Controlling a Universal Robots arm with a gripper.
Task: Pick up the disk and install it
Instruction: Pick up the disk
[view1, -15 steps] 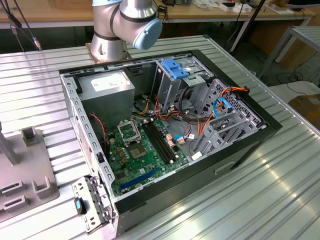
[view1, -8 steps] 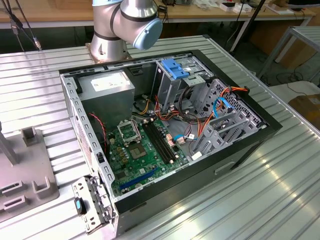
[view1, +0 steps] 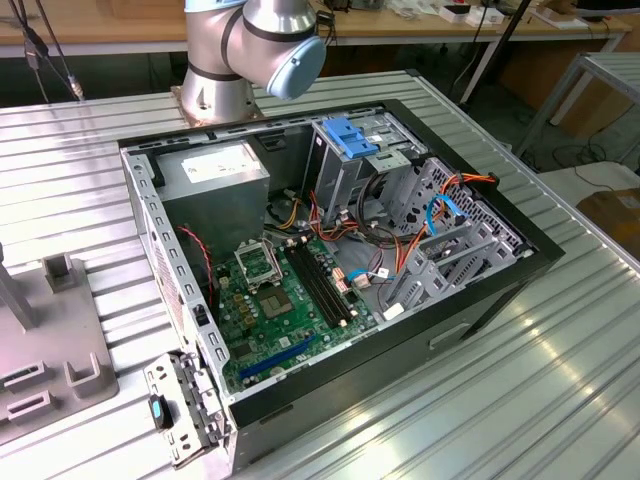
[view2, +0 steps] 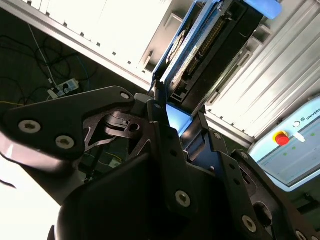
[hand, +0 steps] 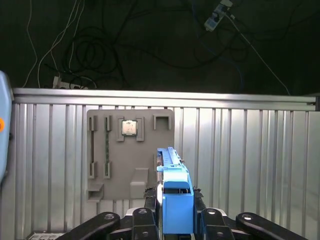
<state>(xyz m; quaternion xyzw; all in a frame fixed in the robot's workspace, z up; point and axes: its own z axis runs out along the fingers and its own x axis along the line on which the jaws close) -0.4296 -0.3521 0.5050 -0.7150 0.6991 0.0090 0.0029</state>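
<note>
In both wrist views my gripper (hand: 175, 216) is shut on the disk (hand: 173, 176), which has a blue plastic frame. In the first wrist view the disk stands edge-on between the two fingers (hand: 145, 220), held high above the ribbed metal table (hand: 250, 165). The second wrist view shows the disk (view2: 202, 42) from its connector end, with a row of pins along its dark edge, sticking out past my gripper (view2: 175, 117). In the exterior view, the open computer case (view1: 520, 275) lies on its side on the table, with a grey drive cage with blue tabs (view1: 355, 140) at its far end.
My arm's base (view1: 240, 50) stands behind the case. Inside are a motherboard (view1: 290, 300), a grey power supply box (view1: 215, 170) and loose cables (view1: 400, 250). A grey fixture plate (hand: 130, 150) carrying a chip (hand: 130, 127) lies on the table. A pendant with a red button (view2: 281, 137) is nearby.
</note>
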